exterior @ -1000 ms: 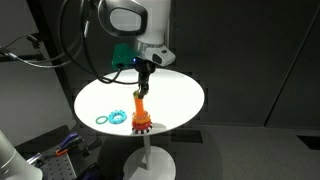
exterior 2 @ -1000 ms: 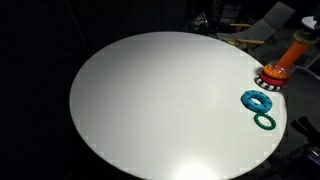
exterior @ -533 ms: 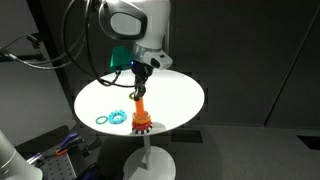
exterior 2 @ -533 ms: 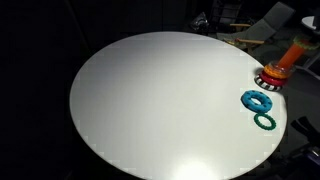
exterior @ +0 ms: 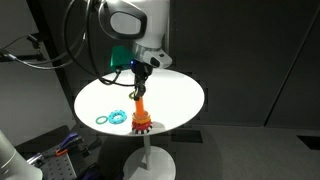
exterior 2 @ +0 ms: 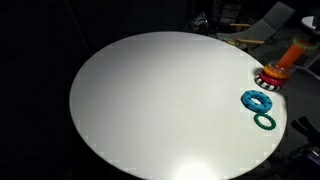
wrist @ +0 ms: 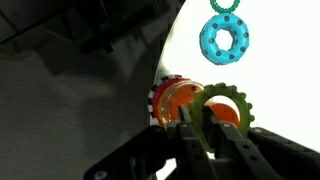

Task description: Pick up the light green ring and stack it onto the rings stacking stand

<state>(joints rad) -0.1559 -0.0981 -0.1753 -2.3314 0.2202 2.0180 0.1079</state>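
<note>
— Across the middle of an exterior view sits the round white bench (exterior: 178, 92). What stands on it?

— At its lower edge, the stand (exterior: 140, 120): an orange peg on a scalloped base. Left of it lie two spare rings; in the wrist view they show at upper right, a blue ring (wrist: 207, 40) and a dark teal ring (wrist: 228, 6).

— And the light green ring (wrist: 228, 95)?

— Low in the wrist view, over the peg top. The pincer (wrist: 216, 128) is clamped on its near rim.

— How should it handle?

— Light, stiff plastic, I'd judge, with a knobbly edge that helps grip. Holding one side of the rim leaves the hole free for the peg.

— Is the hole centred?

— I cannot tell; it looks slightly off to the right.
</note>
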